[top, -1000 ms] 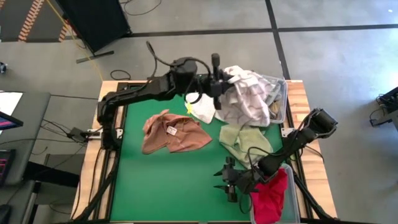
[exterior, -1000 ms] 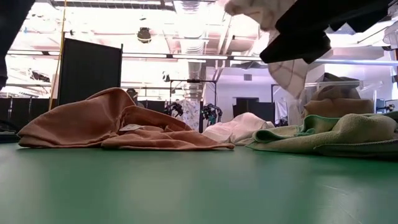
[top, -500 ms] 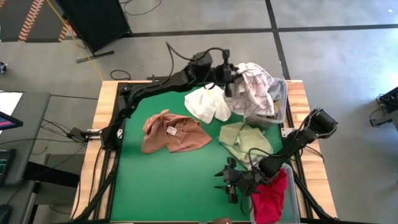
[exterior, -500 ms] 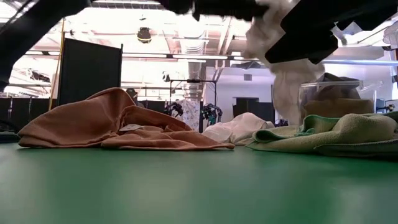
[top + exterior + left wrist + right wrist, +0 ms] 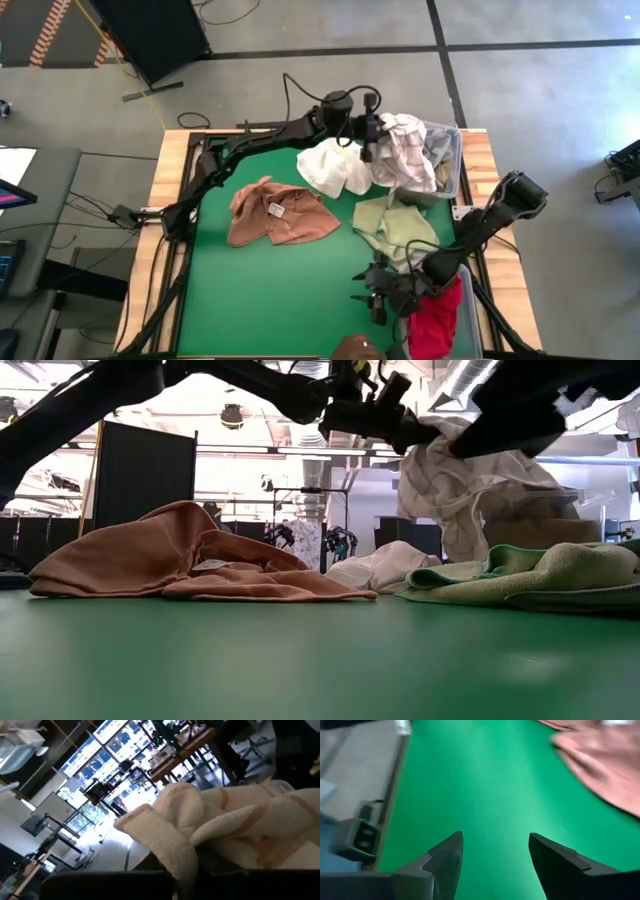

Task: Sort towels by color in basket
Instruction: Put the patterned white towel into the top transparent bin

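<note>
Above the clear bin (image 5: 452,172): checked towel (image 5: 405,150), white with red lines, bunched, clamped in left pincer (image 5: 372,135). Right pincer (image 5: 375,295): parted, empty.

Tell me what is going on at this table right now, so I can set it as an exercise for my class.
A two-armed robot is sorting towels. The left gripper is shut on a white towel with red check, holding it up over the clear bin at the table's far right. The right gripper is open and empty above the green mat, next to a second bin holding a red towel. A rust orange towel, a white towel and a pale green towel lie on the mat.
</note>
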`<state>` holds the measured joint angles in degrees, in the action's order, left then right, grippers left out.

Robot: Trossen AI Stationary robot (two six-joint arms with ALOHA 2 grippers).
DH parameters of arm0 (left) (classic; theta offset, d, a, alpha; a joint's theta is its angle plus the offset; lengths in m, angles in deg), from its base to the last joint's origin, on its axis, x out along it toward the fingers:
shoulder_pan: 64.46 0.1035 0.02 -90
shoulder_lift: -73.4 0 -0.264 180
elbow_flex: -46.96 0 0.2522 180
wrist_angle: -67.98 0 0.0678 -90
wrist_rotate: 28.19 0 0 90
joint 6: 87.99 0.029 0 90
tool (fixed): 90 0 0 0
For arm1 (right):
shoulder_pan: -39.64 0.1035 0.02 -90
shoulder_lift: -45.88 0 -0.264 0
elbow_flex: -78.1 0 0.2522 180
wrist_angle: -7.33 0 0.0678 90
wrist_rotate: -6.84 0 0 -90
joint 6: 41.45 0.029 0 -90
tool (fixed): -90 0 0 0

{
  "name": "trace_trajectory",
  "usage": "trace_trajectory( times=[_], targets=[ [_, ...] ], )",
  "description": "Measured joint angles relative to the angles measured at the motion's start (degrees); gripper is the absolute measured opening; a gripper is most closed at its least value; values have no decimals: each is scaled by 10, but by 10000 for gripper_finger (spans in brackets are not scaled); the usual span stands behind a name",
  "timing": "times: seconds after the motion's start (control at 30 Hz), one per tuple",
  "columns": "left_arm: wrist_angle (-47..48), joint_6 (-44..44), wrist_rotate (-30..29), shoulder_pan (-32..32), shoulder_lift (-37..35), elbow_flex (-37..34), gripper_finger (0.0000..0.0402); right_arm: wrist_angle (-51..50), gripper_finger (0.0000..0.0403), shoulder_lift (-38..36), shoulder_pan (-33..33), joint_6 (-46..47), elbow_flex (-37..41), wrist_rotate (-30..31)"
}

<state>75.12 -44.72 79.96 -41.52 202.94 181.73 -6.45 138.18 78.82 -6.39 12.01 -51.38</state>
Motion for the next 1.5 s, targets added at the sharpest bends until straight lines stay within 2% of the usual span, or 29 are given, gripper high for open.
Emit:
trace_trajectory(
  times=[0.13,0.23,0.37,0.47,0.63,1.0,1.2,1.5],
  targets=[
    [20,21,0,0,0,0,15,-131,255,-56,12,76,0,68],
    [25,21,1,0,0,0,15,-198,255,-107,16,98,0,134],
    [35,22,1,0,0,0,15,-236,255,-171,11,70,0,218],
    [33,21,1,0,0,0,15,-253,255,-210,-4,30,0,247],
    [33,17,13,0,0,0,15,-298,255,-252,-54,-18,0,270],
    [33,15,13,0,0,0,15,-373,255,-335,-191,-112,0,273],
    [33,13,13,0,0,0,15,-443,255,-389,-239,-125,0,273],
    [32,10,26,-2,0,0,16,-475,255,-420,-295,-166,0,268]
  ],
)
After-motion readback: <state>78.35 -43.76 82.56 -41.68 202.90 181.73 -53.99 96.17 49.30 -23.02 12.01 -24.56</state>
